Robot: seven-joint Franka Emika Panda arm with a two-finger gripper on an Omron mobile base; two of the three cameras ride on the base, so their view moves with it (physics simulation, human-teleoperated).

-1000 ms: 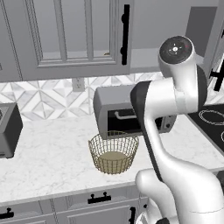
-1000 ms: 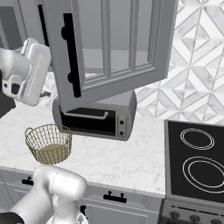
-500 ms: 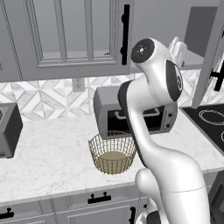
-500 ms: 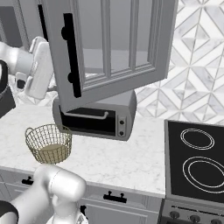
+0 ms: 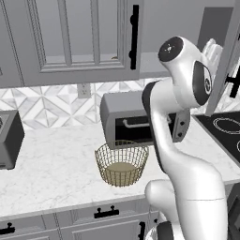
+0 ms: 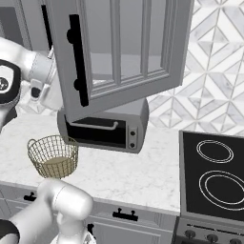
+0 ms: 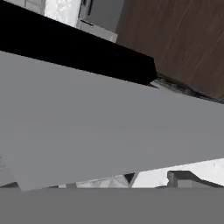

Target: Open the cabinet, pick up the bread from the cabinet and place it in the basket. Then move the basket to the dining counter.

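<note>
Gripper (image 5: 212, 50), jaws spread and empty, sits at the open cabinet (image 6: 119, 52) door edge: clear the door, locate the bread, which cannot be made out, then carry it down to the basket (image 5: 122, 161) on the worktop.

A kitchen: marble worktop (image 5: 56, 168), toaster oven (image 6: 109, 128), stovetop (image 6: 214, 171), glass-paned cabinet (image 5: 75, 37).

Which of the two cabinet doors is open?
The right door, swung out above the toaster oven. The left door sits shut, flush with the cabinet front.
</note>
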